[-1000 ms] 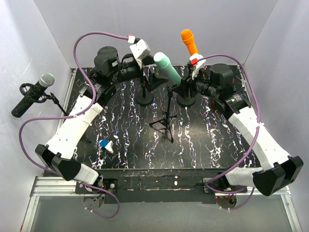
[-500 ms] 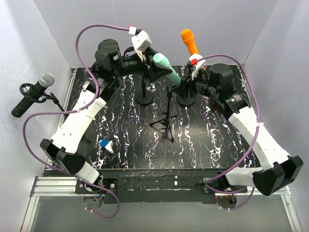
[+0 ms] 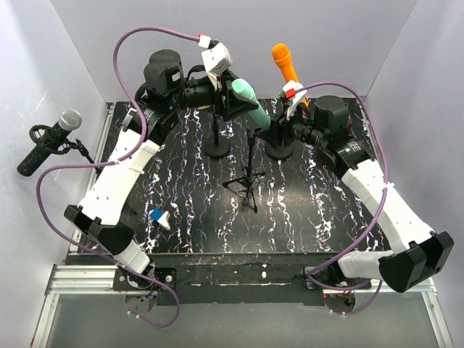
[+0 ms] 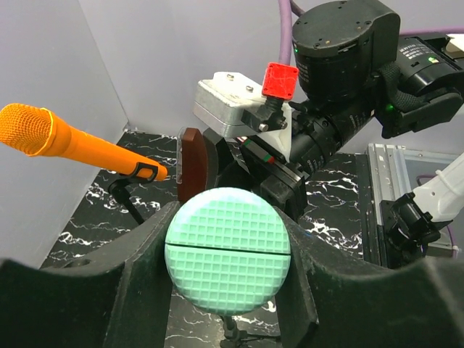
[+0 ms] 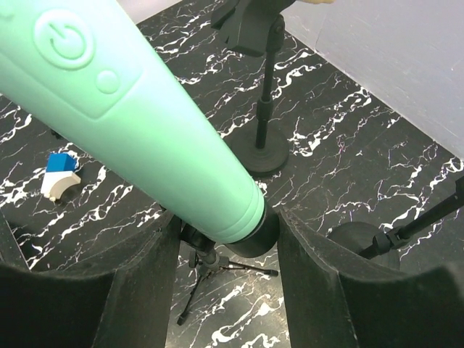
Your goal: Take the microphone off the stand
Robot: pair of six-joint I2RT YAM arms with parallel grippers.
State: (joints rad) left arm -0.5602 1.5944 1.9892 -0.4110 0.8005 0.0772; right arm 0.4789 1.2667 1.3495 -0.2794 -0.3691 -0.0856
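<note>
The mint green microphone leans on a small black tripod stand at mid table. My left gripper is shut on the microphone's grille head, with a finger pressing each side. My right gripper is at the microphone's lower end. Its fingers are shut on that end, with its black end cap between them. In the right wrist view the tripod legs show below the microphone.
An orange microphone stands on a round-base stand behind the right gripper. A second round-base stand is under the left gripper. A grey-headed black microphone sits at the far left. A blue and white block lies front left.
My left gripper moved right onto the green microphone's head and closed on it. The right gripper has stayed at the microphone's lower end.
</note>
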